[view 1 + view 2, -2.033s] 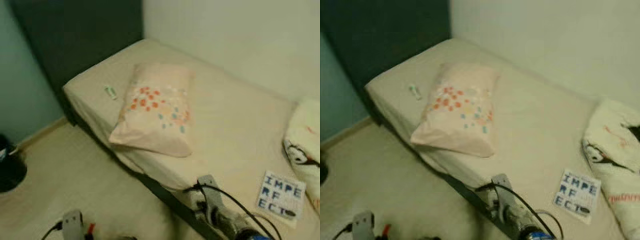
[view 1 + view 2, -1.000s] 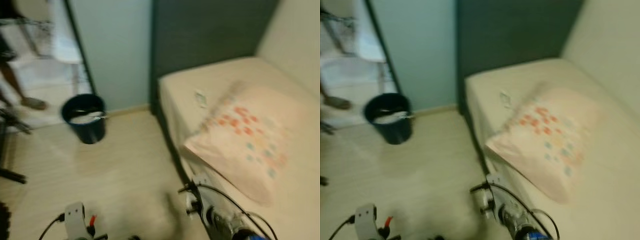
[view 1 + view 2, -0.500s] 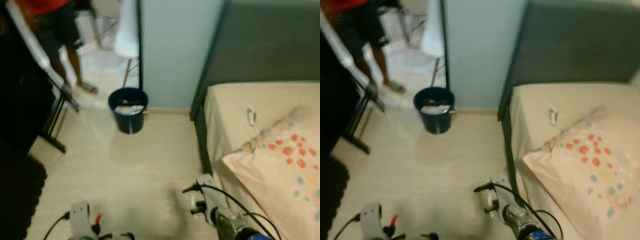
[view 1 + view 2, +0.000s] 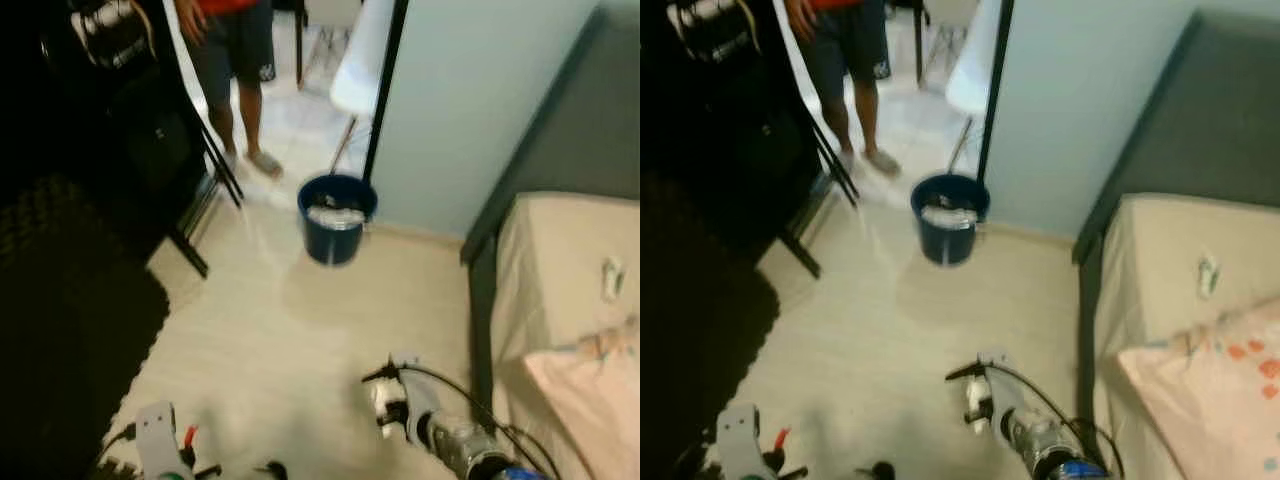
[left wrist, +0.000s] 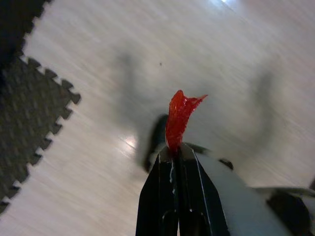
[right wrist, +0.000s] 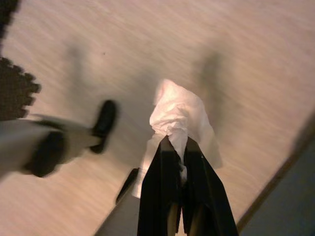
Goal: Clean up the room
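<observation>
Red wrapper scrap and crumpled white tissue, both off the floor and in the robot's grip! The left wrist view gives the clean look: the left gripper has its black fingers pressed together on the bottom of the red scrap, which sticks up past the tips over pale wood flooring, with the toothed edge of a dark foam mat off to one side. The right wrist view tells the other half, the right gripper pinching the tissue, the wad bulging out beyond the fingertips. From the head camera those details shrink to a red speck and a white blob low in frame, but the room opens up: a dark blue bucket stands on the floor near the pale blue wall, a person in dark shorts stands beyond it, and the bed with a patterned pillow lies to the right.
</observation>
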